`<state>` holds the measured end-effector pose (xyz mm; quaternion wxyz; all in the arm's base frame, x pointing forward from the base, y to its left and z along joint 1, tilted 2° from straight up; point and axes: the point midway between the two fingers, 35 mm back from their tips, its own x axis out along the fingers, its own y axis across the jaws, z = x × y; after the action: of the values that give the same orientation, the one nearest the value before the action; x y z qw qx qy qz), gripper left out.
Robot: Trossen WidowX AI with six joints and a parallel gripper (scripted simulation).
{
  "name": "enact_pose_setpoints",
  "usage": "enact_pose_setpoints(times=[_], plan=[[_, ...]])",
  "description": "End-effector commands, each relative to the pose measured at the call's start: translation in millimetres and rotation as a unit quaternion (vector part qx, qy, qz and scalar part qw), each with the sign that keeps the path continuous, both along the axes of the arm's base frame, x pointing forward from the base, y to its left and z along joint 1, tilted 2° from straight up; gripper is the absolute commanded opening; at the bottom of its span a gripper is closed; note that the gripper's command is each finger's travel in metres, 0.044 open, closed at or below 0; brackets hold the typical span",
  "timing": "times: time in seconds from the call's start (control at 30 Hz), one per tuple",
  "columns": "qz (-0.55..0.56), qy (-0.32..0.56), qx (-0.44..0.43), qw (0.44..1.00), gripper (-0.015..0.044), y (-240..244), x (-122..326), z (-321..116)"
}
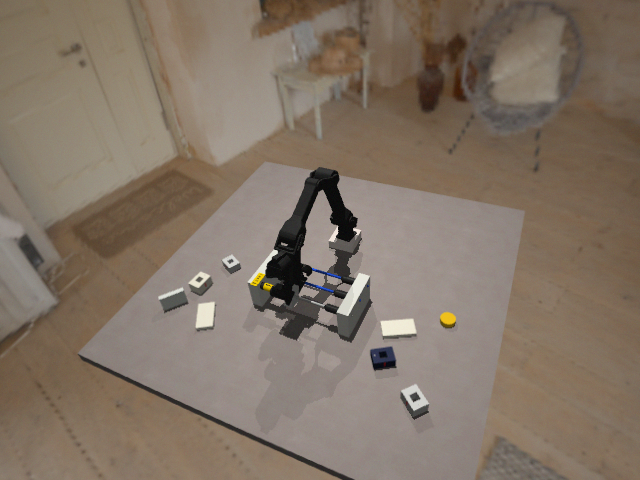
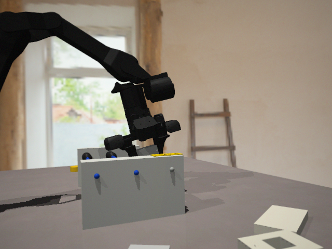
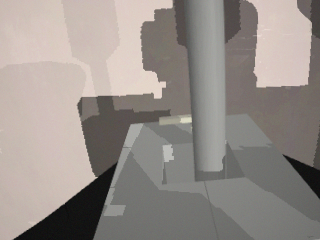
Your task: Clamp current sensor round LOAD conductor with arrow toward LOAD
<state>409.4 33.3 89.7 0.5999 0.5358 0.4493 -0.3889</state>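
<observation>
The grey sensor (image 1: 293, 300) (image 2: 149, 150) (image 3: 165, 210) is around the grey conductor (image 1: 313, 302) (image 2: 171, 169) (image 3: 207, 90). In the wrist view its two halves meet at a thin seam, and the conductor enters its square window. My gripper (image 1: 295, 290) (image 2: 147, 154) (image 3: 194, 163) is shut on the sensor, one black finger on each side, and is tilted in the exterior view. The yellow label (image 1: 256, 279) (image 2: 166, 154) is on the near-left support wall, by the grey conductor's end; its text is unreadable. The arrow and latch cannot be made out.
Two blue conductors (image 1: 323, 288) run beside the grey one, between the left wall (image 2: 131, 193) and right wall (image 1: 354, 304). A navy block (image 1: 383, 358), white block (image 1: 414, 398), cream plate (image 1: 398, 328) and yellow disc (image 1: 447, 319) lie right; several pale blocks lie left.
</observation>
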Motion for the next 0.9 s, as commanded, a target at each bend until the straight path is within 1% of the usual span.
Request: enact_pose_setpoints(times=[0.0,0.37,0.47,0.87], plan=[[0.000,-0.001,0.000,1.000,0.0157,0.1,0.6,1.1],[0.000,0.003,0.000,1.000,0.0440,0.1,0.8,1.3],[0.000,0.002,0.000,1.000,0.0361,0.0,-0.4,-0.3],[0.000,0.002,0.000,1.000,0.0278,0.0,-0.4,-0.3]])
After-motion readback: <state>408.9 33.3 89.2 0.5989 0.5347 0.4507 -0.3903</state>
